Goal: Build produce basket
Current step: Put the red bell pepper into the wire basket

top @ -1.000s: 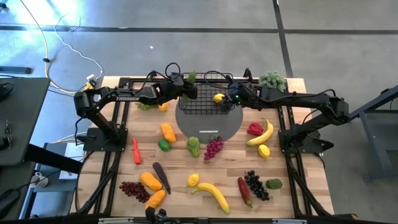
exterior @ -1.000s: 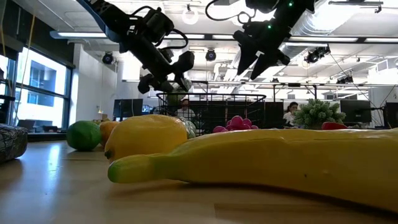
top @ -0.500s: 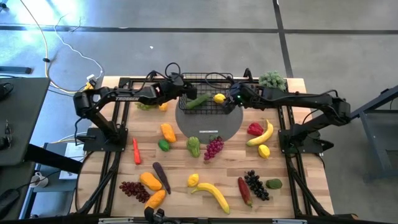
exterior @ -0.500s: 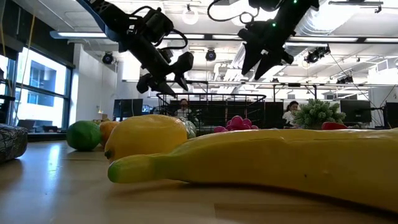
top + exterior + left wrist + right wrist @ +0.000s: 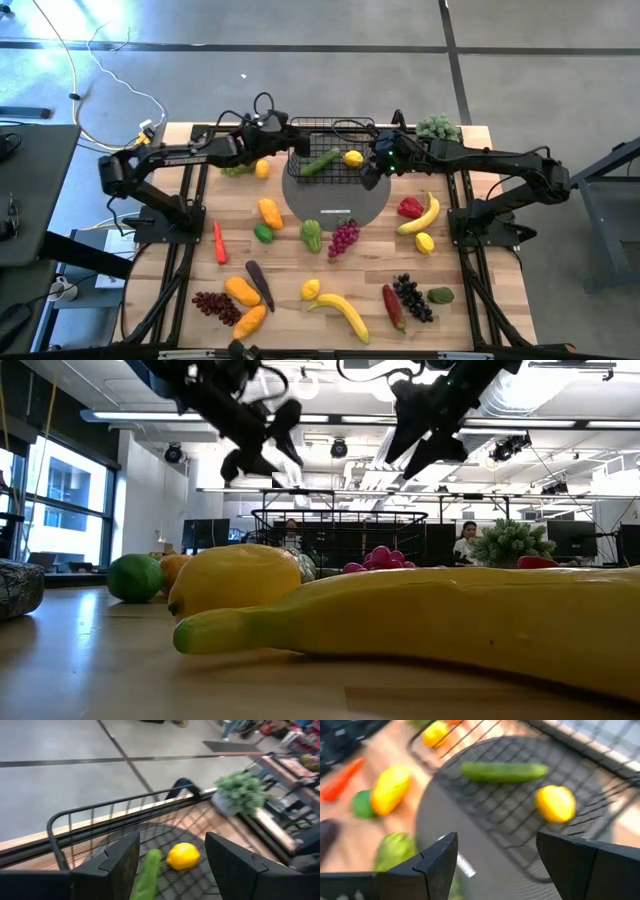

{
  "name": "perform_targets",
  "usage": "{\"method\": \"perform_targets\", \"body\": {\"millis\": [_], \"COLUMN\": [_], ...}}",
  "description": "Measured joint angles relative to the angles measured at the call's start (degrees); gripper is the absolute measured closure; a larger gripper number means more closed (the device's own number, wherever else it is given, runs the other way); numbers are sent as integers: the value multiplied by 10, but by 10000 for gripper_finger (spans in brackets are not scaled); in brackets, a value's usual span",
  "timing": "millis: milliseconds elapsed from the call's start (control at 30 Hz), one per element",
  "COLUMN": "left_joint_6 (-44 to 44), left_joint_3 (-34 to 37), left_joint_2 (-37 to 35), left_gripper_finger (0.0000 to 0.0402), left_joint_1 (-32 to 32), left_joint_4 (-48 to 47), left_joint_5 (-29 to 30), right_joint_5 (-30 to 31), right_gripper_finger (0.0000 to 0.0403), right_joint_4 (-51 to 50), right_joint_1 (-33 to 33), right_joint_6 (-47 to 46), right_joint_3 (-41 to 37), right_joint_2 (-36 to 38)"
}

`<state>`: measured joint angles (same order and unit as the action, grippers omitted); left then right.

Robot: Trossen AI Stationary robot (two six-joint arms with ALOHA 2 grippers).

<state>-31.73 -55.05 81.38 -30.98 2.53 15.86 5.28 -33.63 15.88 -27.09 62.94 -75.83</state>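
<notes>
1. Nearest the table-height camera we're looking at a big banana [image 5: 430, 622] and a lemon [image 5: 235, 578] lying on the tabletop [image 5: 480, 300]. Most of the produce is sitting out here, well apart from both arms.
2. Further back, the orange fruit [image 5: 270, 212], the lime [image 5: 263, 234] and the purple grapes [image 5: 343, 238] are lying just past the grey disc's [image 5: 335, 205] near edge.
3. The basket [image 5: 333, 127] is sitting on the far half of that disc, holding only a cucumber [image 5: 320, 161] and a lemon [image 5: 352, 157].
4. The left end effector [image 5: 282, 140] is hovering above the basket's left rim, fingers spread wide and empty. The right end effector [image 5: 375, 170] is hanging at the basket's right side, also spread and carrying nothing.
5. We're guessing the next pick is toward the near side. The orange fruit is lying closer to the left arm, long axis running roughly near-to-far. The red pepper [image 5: 409, 207] and curved banana [image 5: 421, 216] are closer to the right arm.
</notes>
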Motion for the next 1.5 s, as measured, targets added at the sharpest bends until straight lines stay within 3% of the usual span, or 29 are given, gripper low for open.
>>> {"method": "perform_targets", "body": {"millis": [233,367,700,1100,1500], "left_joint_6": [-7,-11,-11,4,4], "left_joint_3": [0,0,0,0,0], "left_joint_2": [-71,-102,-140,-140,-139], "left_gripper_finger": [186,186,186,186,186], "left_joint_1": [42,74,146,196,218], "left_joint_4": [-82,-126,-169,-198,-197], "left_joint_5": [-2,-2,-3,-5,-5], "right_joint_5": [-117,-138,-140,-145,-59], "right_gripper_finger": [151,151,151,151,151], "right_joint_4": [-25,-67,-186,-313,-399], "right_joint_1": [-2,-13,-45,-73,-89], "right_joint_6": [-31,-40,-114,-94,-39], "right_joint_3": [0,0,0,0,0], "right_joint_2": [0,0,0,0,0]}}
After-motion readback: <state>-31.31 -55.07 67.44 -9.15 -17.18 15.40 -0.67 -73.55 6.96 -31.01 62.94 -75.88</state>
